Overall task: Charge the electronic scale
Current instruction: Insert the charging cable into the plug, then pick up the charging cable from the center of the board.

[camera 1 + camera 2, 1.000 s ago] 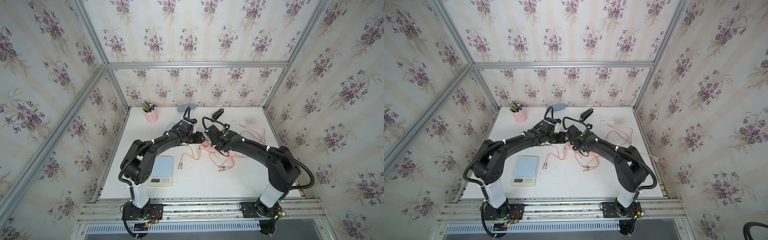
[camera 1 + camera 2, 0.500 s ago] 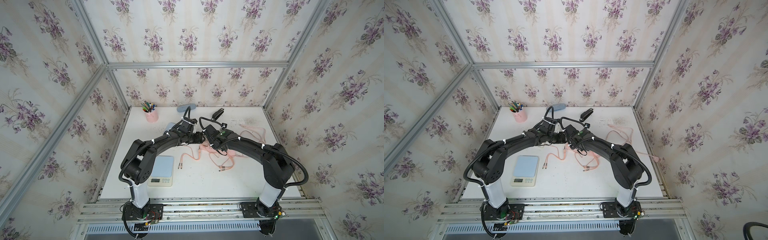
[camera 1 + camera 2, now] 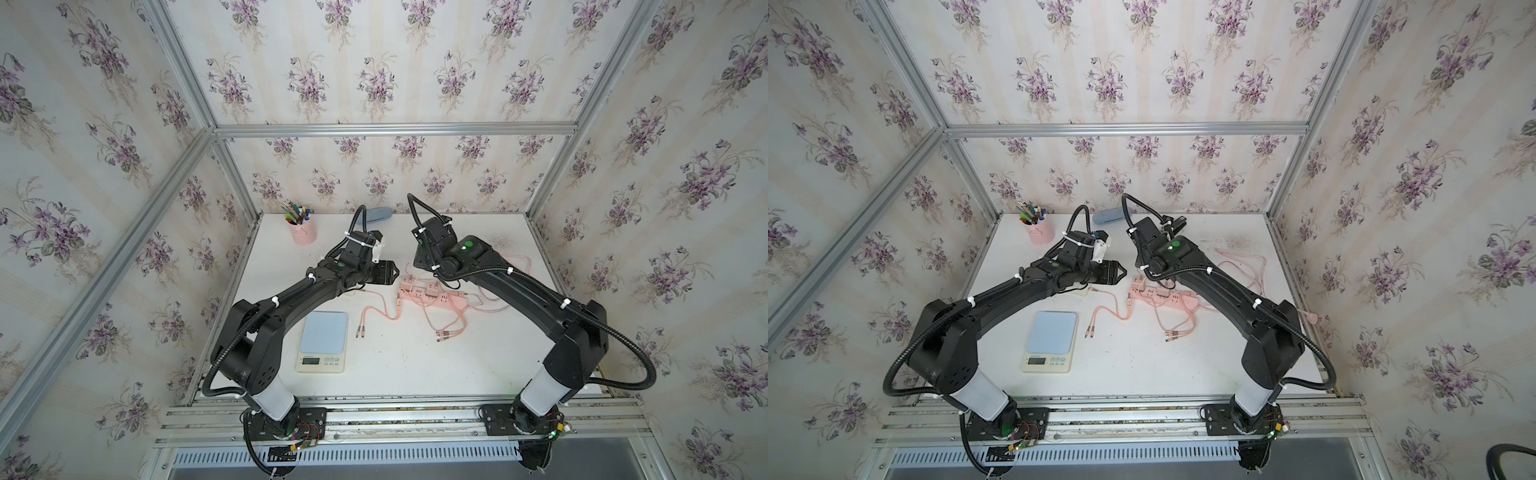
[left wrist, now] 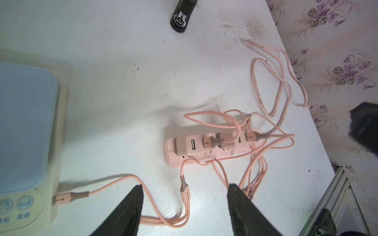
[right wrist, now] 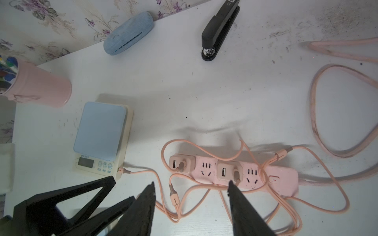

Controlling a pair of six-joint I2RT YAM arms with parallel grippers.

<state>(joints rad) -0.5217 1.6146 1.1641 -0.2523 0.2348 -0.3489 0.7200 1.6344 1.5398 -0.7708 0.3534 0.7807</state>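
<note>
Top view: pink cup (image 3: 304, 237) upper left of the table, pens (image 3: 296, 212) in it. Electronic scale (image 3: 323, 340) left of frame centre, cable connector (image 5: 122, 170) at its side, plugged or not unclear. Left gripper (image 4: 186, 186) spread, empty. Right gripper (image 5: 191, 182) spread, empty.

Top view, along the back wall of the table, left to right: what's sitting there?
Pink cup full of pens → light blue fabric oval case → black stapler, only partly visible.
</note>
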